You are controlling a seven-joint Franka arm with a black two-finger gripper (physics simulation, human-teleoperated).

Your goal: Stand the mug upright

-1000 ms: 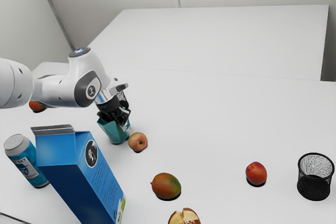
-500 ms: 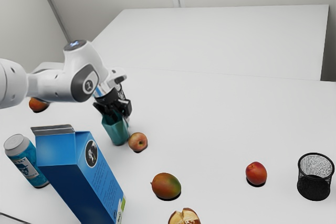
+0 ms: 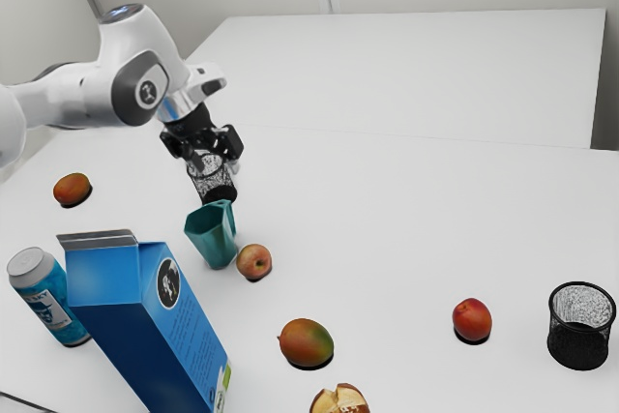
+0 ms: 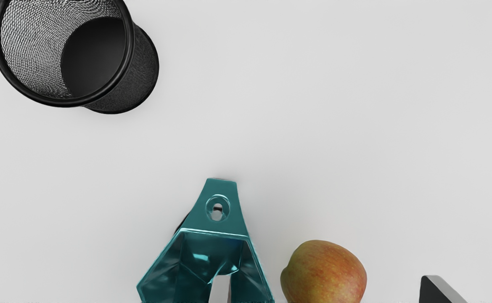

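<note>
The pincer (image 3: pixel 205 150) is released, its fingers spread wide with nothing gripped between them, above the tabletop (image 3: pixel 387 210). Below it the teal mug (image 3: pixel 211 237) stands upright, mouth up toward the pincer (one fingertip overlaps that mouth in the wrist view). The apple (image 4: pixel 324 271) also lies below the pincer, just beside the mug, near a black mesh cup (image 4: pixel 134 80).

Gap between mug (image 4: pixel 228 223) and mesh cup (image 4: pixel 141 78), apple (image 4: pixel 326 271) in the way beside the mug, tall blue box (image 3: pixel 140 321) near the can (image 3: pixel 46 302)
</note>
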